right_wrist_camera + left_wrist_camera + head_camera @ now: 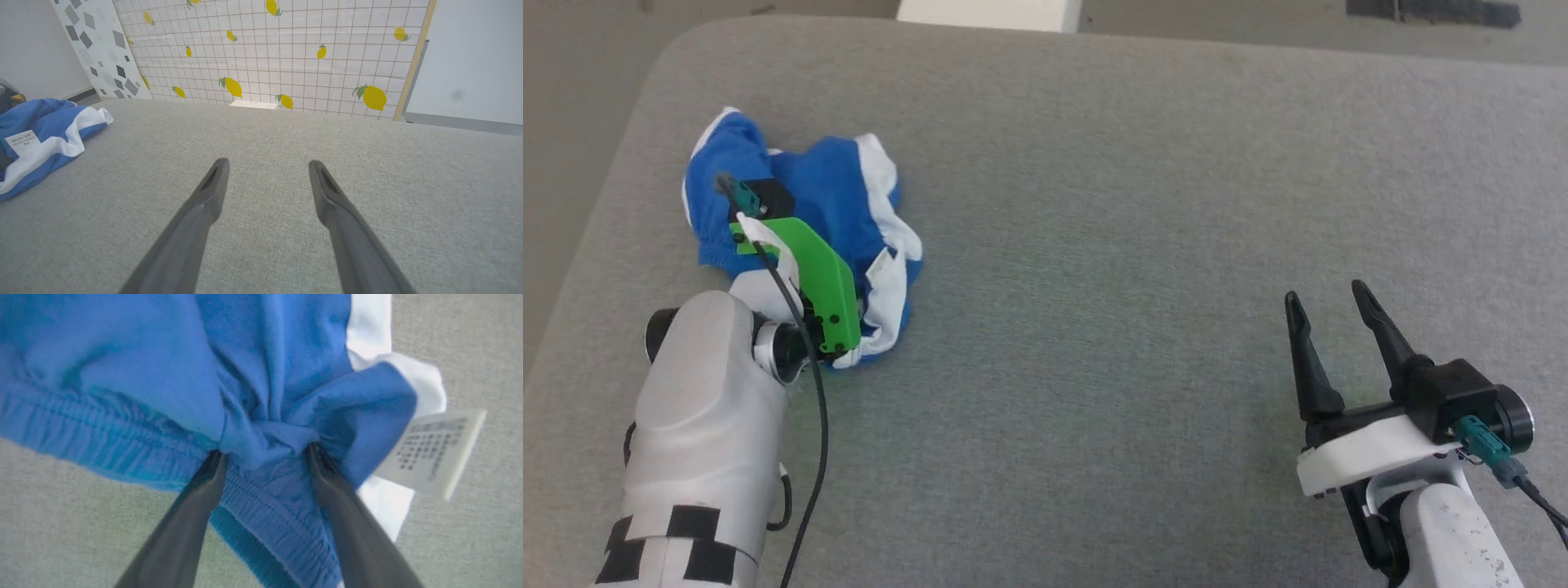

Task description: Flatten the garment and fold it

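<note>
The garment [833, 188] lies crumpled in a heap at the far left of the grey surface, bright blue with white bands. My left arm's green wrist mount [817, 278] hangs over it and hides the fingers there. In the left wrist view my left gripper [265, 451] is open, its two fingers spread wide with a bunched fold of the garment [122, 375] near the elastic waist between the tips. A white tag [433, 451] sticks out to the right. My right gripper [1325, 292] is open and empty at the lower right, well above the bare surface [268, 164].
The grey padded surface [1135, 204] stretches wide between the two arms. Its rounded left edge runs close beside the garment. A white block [988, 12] stands beyond the far edge. A lemon-patterned panel [286, 49] rises behind the surface.
</note>
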Tool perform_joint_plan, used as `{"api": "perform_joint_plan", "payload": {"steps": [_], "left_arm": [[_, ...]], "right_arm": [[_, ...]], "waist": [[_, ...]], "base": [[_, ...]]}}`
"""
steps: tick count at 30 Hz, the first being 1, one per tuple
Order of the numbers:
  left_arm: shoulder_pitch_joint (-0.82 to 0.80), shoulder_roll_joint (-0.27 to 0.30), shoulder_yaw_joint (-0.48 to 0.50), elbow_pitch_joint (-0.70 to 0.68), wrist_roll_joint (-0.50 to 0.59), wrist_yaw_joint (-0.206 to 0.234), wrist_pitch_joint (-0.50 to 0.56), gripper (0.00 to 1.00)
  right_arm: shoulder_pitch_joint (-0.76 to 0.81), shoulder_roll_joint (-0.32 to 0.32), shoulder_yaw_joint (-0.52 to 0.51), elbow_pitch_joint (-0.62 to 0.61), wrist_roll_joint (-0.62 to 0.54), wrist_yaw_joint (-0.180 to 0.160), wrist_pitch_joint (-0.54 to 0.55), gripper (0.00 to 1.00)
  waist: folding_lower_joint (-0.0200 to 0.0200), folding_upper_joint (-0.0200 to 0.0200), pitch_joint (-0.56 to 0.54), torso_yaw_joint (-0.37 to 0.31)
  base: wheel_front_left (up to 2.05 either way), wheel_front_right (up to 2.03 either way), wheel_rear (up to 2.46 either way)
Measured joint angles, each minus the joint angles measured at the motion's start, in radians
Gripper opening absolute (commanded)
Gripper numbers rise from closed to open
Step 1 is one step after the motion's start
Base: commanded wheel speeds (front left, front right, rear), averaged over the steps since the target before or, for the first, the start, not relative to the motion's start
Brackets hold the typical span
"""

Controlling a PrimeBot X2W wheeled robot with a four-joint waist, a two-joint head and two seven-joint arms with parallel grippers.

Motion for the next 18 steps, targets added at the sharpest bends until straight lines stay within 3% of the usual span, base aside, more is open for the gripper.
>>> {"api": "perform_joint_plan", "payload": {"steps": [1, 7, 11, 15, 18], "left_arm": [[0.000, 0.001, -0.002, 0.002, 0.000, 0.000, -0.007, 0.00], [0.001, 0.005, -0.006, -0.012, -0.003, -0.016, -0.171, 0.00], [-0.017, -0.020, -0.025, -0.066, -0.012, -0.038, -0.268, 0.00], [-0.067, -0.066, -0.074, -0.175, -0.079, -0.054, -0.324, 0.00], [-0.074, -0.094, -0.173, -0.291, -0.198, -0.055, -0.307, 0.00]], "right_arm": [[0.000, 0.000, 0.000, 0.001, 0.003, 0.000, 0.000, 1.00], [-0.009, 0.000, 0.013, 0.024, 0.027, 0.000, -0.006, 1.00], [-0.009, 0.000, 0.033, 0.042, 0.043, 0.000, -0.009, 1.00], [-0.010, 0.001, 0.044, 0.051, 0.063, 0.000, -0.009, 1.00], [-0.009, 0.001, 0.042, 0.051, 0.079, 0.000, -0.009, 1.00]], "waist": [[0.0000, 0.0000, 0.007, -0.005], [0.0001, 0.0000, 0.018, -0.029], [0.0001, 0.0000, -0.010, -0.029], [0.0001, 0.0000, -0.049, -0.039], [0.0000, 0.0000, -0.075, -0.057]], "base": [[0.00, 0.00, 0.00], [0.00, 0.00, 0.00], [0.00, 0.00, 0.00], [0.00, 0.00, 0.00], [0.00, 0.00, 0.00]]}}
